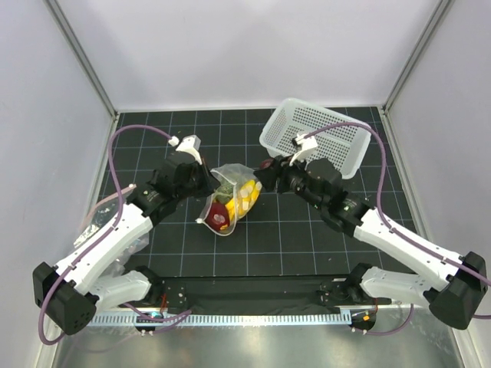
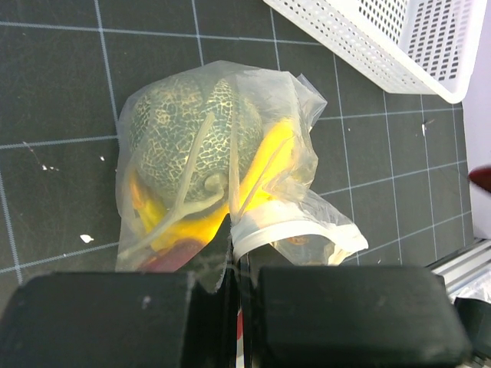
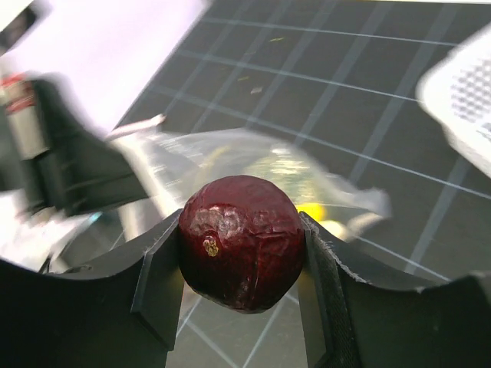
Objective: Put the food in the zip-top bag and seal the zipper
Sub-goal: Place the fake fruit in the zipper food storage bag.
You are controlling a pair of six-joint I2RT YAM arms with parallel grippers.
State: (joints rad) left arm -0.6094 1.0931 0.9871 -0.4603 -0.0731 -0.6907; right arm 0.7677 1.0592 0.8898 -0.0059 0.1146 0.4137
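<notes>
The clear zip-top bag [image 1: 230,201] lies mid-table with a netted melon [image 2: 184,130], a yellow banana [image 2: 272,157] and a dark-red fruit [image 2: 169,257] inside it. Its pale zipper strip [image 2: 295,224] curls at the mouth, which is not pressed together. My left gripper [image 2: 242,264] is shut on the bag's edge by the mouth. My right gripper [image 3: 242,253] is shut on another dark-red round fruit [image 3: 242,241] and holds it in the air just right of the bag [image 3: 253,165]. In the top view this fruit [image 1: 265,164] sits beside the bag's right side.
A white perforated basket [image 1: 318,138] stands tilted at the back right, close behind my right arm, and shows as the basket [image 2: 383,38] in the left wrist view. Crumpled clear plastic [image 1: 100,222] lies at the left edge under my left arm.
</notes>
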